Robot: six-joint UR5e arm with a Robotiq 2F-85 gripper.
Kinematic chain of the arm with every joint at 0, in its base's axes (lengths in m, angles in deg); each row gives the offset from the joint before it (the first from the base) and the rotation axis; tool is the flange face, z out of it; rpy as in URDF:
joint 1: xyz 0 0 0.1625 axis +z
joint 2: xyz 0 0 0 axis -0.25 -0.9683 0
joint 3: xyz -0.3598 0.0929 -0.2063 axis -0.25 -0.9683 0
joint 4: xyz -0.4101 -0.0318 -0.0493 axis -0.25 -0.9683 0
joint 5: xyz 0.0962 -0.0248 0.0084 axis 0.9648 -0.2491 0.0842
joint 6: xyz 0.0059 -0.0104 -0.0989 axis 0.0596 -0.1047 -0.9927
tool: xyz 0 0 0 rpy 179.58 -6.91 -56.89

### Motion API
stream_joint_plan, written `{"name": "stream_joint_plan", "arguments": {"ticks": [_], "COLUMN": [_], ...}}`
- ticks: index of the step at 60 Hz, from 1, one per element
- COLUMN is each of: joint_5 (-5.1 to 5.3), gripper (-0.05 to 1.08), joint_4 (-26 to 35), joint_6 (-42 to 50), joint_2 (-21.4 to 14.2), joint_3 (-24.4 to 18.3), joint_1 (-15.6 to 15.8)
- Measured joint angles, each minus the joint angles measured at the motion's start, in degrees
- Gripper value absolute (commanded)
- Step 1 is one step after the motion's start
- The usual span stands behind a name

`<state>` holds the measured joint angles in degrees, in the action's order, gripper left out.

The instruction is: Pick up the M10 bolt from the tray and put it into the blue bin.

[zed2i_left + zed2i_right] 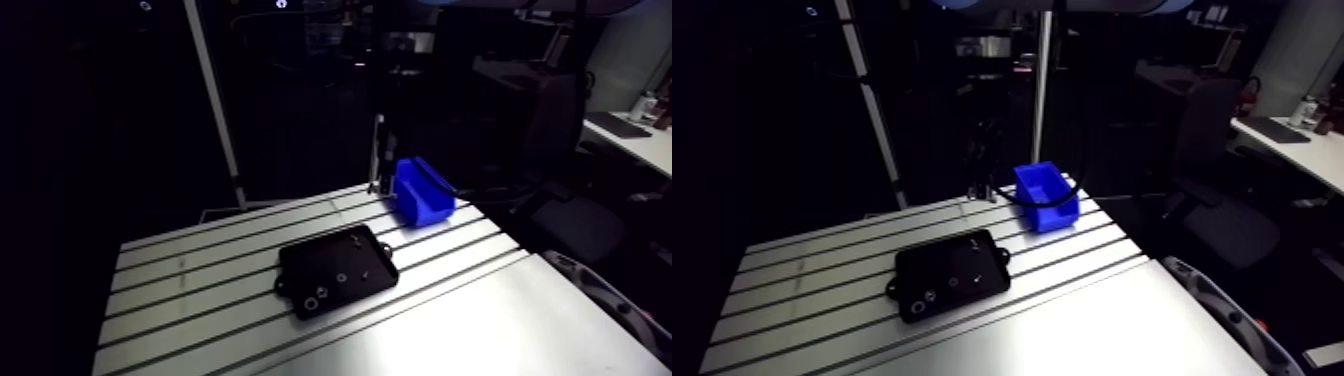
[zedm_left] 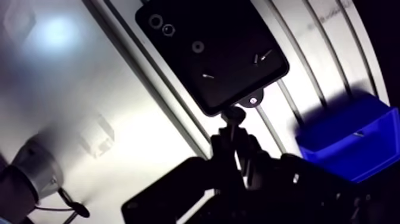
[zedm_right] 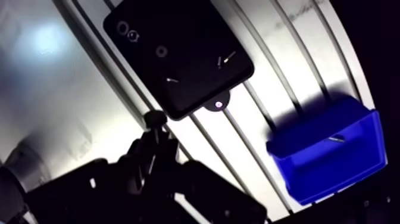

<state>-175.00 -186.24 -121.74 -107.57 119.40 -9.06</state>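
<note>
M10 bolt (image 2: 233, 114) clamped in the gripper (image 2: 234, 138), off the tray and not yet in the bin

The near stretch of the worktop (image 1: 520, 320) is a smooth plate with a round metal mount and a cable at its near side. Past it the slotted part begins, and the black tray (image 1: 320, 255) sits at its middle, well in from every edge, with ring-shaped washers (image 2: 156, 21) at its near end and small screws (image 2: 208, 76) further in. In the wrist view the jaws are pressed onto the bolt's dark shank, its round head sticking out beyond the fingertips, over bare slots just beside the tray's corner tab (image 2: 254, 100). The blue bin (image 1: 425, 212) stands at the far right corner, apart from the tray, with a thin pale piece (image 3: 336, 139) inside, too small to name
</note>
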Motion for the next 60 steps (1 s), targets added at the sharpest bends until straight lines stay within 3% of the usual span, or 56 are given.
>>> {"name": "stream_joint_plan", "arguments": {"ticks": [15, 32, 44, 60], "joint_5": [-0.17, -0.33, -0.16, -0.42], "gripper": [1.04, 1.04, 1.04, 1.04], "joint_4": [-1.55, -9.04, -14.44, -17.06], "joint_6": [-16.45, -32.09, -35.68, -36.56], "joint_2": [-0.68, 0.74, 3.12, 7.79], "joint_3": [-1.42, -2.69, -3.77, -6.8], "joint_1": [-4.26, -8.44, -9.29, -9.2]}}
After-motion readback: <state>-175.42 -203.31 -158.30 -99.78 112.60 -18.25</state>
